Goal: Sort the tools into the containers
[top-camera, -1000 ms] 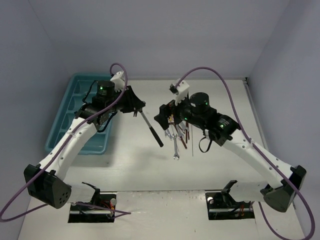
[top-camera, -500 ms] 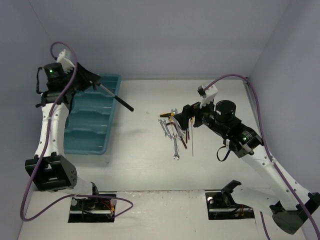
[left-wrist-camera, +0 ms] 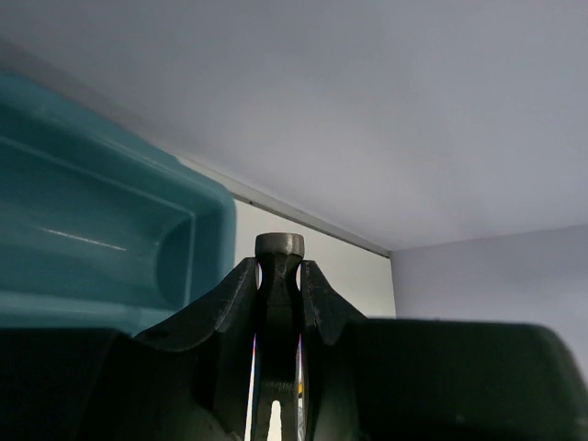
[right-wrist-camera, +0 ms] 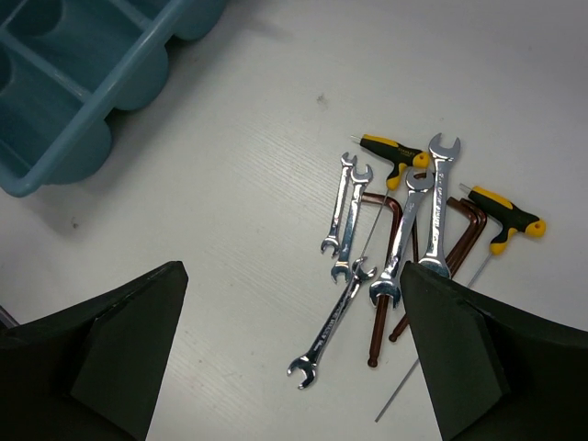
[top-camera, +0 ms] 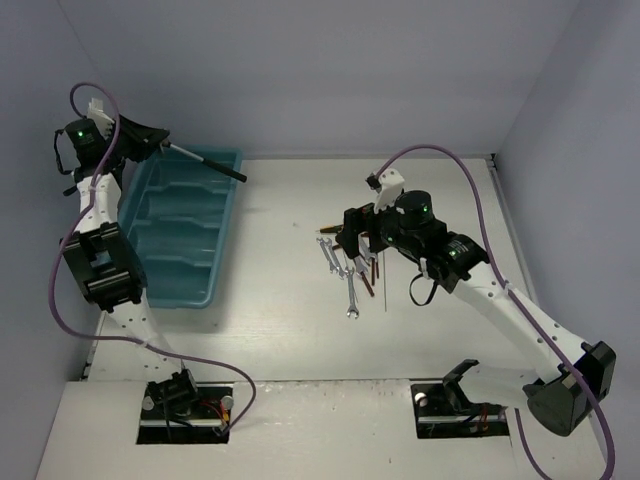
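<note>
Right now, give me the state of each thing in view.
hammer, gripped, in the air by the tray's far end
left fingers, shut on hammer
tray, no tools visible inside
wrenches, loose on table, overlapping
yellow-handled tools, loose on table
right fingers, open, empty, above wrenches

No readable text, label, brand, number or sign in any view. Nothing legible on the wrenches (right-wrist-camera: 437, 207) or the yellow-and-black screwdrivers (right-wrist-camera: 501, 216) lying on the worktop (right-wrist-camera: 230, 184): too small to make out any stamping. Nothing to read on the teal tray (right-wrist-camera: 87, 138) at the far left, nor on the hammer (left-wrist-camera: 279, 246) head.
</note>
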Tool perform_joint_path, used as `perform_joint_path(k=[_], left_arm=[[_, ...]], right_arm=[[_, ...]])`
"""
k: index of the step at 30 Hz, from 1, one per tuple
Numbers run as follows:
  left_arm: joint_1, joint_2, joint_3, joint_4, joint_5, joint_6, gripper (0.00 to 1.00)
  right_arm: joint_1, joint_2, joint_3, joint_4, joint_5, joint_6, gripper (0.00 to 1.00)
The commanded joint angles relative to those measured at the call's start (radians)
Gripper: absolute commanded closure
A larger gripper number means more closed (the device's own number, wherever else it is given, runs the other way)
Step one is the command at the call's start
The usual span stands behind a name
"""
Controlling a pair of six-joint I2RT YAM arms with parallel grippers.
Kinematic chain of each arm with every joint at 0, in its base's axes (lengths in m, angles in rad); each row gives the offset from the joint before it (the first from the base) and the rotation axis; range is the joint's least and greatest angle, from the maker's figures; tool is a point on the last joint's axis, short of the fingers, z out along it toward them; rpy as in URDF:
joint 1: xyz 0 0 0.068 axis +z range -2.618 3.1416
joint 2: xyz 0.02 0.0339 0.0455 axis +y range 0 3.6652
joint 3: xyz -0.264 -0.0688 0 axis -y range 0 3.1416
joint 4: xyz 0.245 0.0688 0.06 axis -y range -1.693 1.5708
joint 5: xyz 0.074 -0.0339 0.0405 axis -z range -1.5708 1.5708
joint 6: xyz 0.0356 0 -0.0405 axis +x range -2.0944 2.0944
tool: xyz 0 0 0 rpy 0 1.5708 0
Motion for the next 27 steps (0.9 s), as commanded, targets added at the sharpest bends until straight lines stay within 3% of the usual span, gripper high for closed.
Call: perform_joint_path(k=[1, 7, 14, 27], left_arm=[[0.026, 0.056, 0.173, 0.222, 0.052, -0.12, 1.0], [0.027, 0.195, 0.276, 0.223, 0.03, -0.133, 1.0], [0.025, 0.305, 0.283, 0.223, -0.013, -0.113, 0.97], [0.024, 0.371, 0.268, 0.223, -0.101, -0.092, 0.5]], right_arm=[[-0.007, 0.014, 0.005, 0.053, 0.023, 0.017, 0.0], [-0.009, 0.034, -0.01, 0.054, 0.042, 0.022, 0.0], [-0.013, 0.059, -0.016, 0.054, 0.055, 0.022, 0.0], [-0.021, 0.086, -0.027, 0.054, 0.058, 0.026, 0.0]])
